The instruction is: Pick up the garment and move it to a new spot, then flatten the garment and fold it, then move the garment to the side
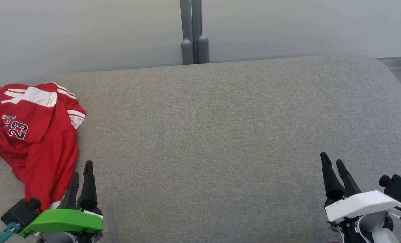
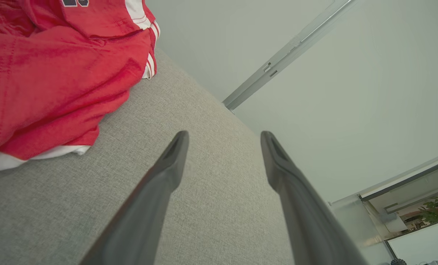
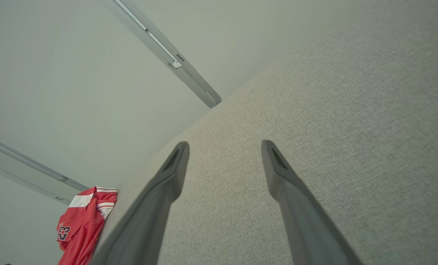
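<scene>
The garment (image 1: pixel 35 135) is a red jersey with white stripes and the number 23, lying crumpled at the far left of the grey cushioned surface (image 1: pixel 220 135). My left gripper (image 1: pixel 81 168) stands open at the lower left, just right of the jersey's lower edge, holding nothing. In the left wrist view the garment (image 2: pixel 56 73) fills the upper left, apart from my open left gripper (image 2: pixel 224 136). My right gripper (image 1: pixel 332 160) is open at the lower right over bare fabric. The right wrist view has my right gripper (image 3: pixel 224 145) open, with the garment (image 3: pixel 84 224) far off at the lower left.
A pale wall (image 1: pixel 85 33) with a grey vertical post (image 1: pixel 194 33) runs behind the surface. The surface's rounded right corner (image 1: pixel 385 71) drops off at the upper right. Bare grey fabric stretches between the two grippers.
</scene>
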{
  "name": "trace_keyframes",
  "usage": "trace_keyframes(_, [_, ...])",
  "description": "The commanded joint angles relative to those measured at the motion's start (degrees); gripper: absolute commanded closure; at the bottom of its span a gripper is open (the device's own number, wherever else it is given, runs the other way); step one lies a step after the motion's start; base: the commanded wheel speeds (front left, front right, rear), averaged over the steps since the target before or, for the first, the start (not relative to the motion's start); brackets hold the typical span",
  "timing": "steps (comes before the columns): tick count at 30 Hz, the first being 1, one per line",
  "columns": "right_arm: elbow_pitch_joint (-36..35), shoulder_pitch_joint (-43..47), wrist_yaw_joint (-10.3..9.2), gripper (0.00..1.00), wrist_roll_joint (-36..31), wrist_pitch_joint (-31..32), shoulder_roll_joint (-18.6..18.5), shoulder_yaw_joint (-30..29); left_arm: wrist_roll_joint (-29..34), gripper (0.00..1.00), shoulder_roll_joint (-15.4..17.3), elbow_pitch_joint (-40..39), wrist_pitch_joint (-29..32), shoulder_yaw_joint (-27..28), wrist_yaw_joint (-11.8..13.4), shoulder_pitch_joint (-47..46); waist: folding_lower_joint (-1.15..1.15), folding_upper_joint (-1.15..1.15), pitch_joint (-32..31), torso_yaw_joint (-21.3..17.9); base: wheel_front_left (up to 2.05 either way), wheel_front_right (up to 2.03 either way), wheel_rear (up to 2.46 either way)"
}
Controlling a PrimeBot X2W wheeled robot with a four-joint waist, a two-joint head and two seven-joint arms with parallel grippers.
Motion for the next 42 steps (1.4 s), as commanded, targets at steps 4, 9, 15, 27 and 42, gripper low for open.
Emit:
trace_keyframes(4, [-0.7, 0.1, 0.02, 0.00, -5.0, -1.3, -0.3, -0.3, 4.6, 0.00, 0.8, -1.1, -1.2, -0.4, -0.4, 0.1, 0.00, 0.00, 0.0, 0.1, 0.00, 0.00, 0.00])
trace_keyframes(9, [-0.6, 0.5, 0.02, 0.00, -8.2, -2.0, -0.4, -0.8, 7.7, 0.00, 1.1, -1.2, -2.0, -0.9, -0.6, 0.2, 0.00, 0.00, -0.1, 0.3, 0.00, 0.00, 0.00])
trace_keyframes(15, [-0.7, 0.7, 0.02, 0.00, -12.1, -3.1, -0.6, -0.7, 11.8, 0.00, 2.0, -1.4, -3.0, -1.7, -0.6, 0.4, 0.00, 0.00, -0.1, 0.4, 0.00, 0.00, 0.00])
trace_keyframes(27, [-0.4, 0.9, 0.02, 0.00, -19.4, -5.0, -1.3, 0.1, 19.2, 0.00, 3.6, -0.8, -5.1, -3.4, -0.7, 0.6, 0.00, 0.00, -0.2, 0.2, 0.00, 0.00, 0.00])
trace_keyframes(42, [-2.8, 0.2, 0.02, 0.00, -25.6, -7.2, -3.0, 2.1, 26.4, 0.00, 4.2, 3.2, -7.1, -3.0, -0.7, 0.6, 0.00, 0.00, -0.1, 0.2, 0.00, 0.00, 0.00])
